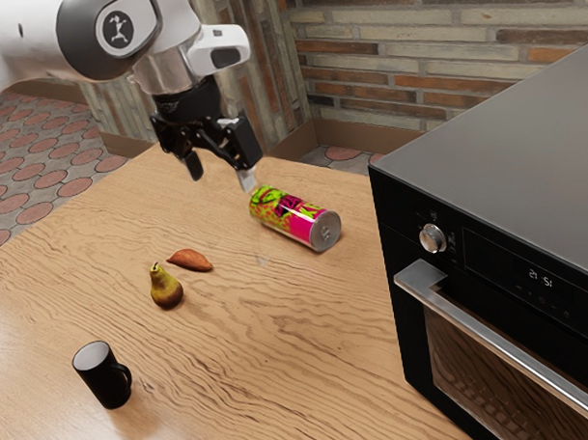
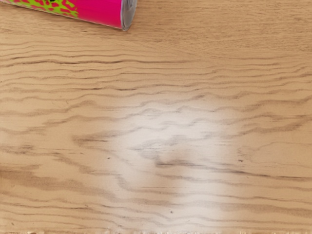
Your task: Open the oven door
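We locate the oven door point(image 1: 473, 373) at the exterior view's right, shut, facing that view's lower left. Its long axis parallels the handle point(image 1: 511, 350), sloping down toward the exterior view's right. The door has a black frame, reflective glass and a silvery bar. Our gripper point(image 1: 221, 174) stands wide open, grasping nothing.

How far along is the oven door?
Done: nothing visible; the black oven's glass-fronted door looks shut. In hand: nothing; the black two-finger gripper is open above the wooden table, away from the silver bar handle. Left: reach, grip, pull.
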You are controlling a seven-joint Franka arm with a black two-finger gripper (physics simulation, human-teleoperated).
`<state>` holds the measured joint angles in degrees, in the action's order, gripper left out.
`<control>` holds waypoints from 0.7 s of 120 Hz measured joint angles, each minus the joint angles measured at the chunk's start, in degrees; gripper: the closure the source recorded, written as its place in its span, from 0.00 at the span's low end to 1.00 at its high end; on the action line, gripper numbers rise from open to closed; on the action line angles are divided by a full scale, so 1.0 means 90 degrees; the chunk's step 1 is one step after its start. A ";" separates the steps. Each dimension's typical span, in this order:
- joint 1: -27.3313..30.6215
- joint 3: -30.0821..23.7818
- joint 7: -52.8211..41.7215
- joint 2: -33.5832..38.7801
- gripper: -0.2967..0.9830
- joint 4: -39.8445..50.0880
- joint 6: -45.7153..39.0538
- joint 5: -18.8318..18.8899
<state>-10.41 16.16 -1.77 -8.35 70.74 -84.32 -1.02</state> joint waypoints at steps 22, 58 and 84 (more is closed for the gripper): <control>-0.0060 0.0060 -0.0144 -0.0043 0.23 -0.0117 0.0242 -0.0019; -0.0631 -0.3489 -0.4328 0.3625 0.23 0.2088 -0.0109 -0.0648; -0.1283 -0.3774 -0.7057 0.3689 0.23 0.3039 -0.1439 -0.1062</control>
<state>-21.95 -17.80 -65.28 24.86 98.09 -97.27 -10.57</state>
